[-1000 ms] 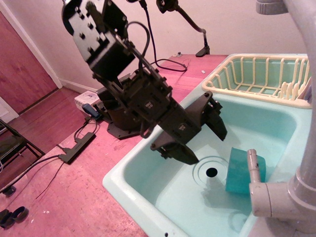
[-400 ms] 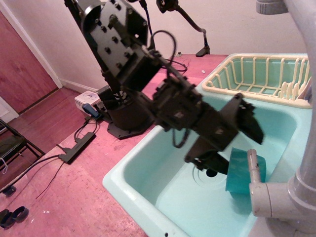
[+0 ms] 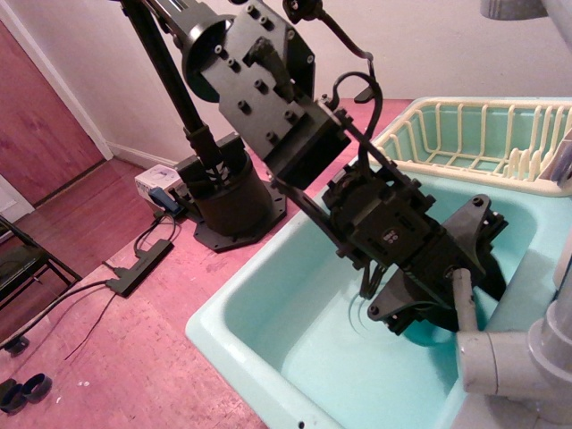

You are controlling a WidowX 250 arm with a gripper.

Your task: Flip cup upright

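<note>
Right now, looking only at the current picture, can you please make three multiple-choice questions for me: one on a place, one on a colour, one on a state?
1. Where is the gripper?
A. Over the dish rack
B. Low inside the sink, near the drain
C. Above the floor

2. What colour is the dish rack?
A. Cream
B. Red
C. Black

3. How well can the cup be seen?
A. Fully, standing upright
B. Fully, lying on the counter
C. Almost not at all, the gripper covers its place

Answers:
1 B, the black gripper reaches down into the pale mint sink.
2 A, its bars are cream against the wall.
3 C, the gripper and faucet pipe block that spot.
</note>
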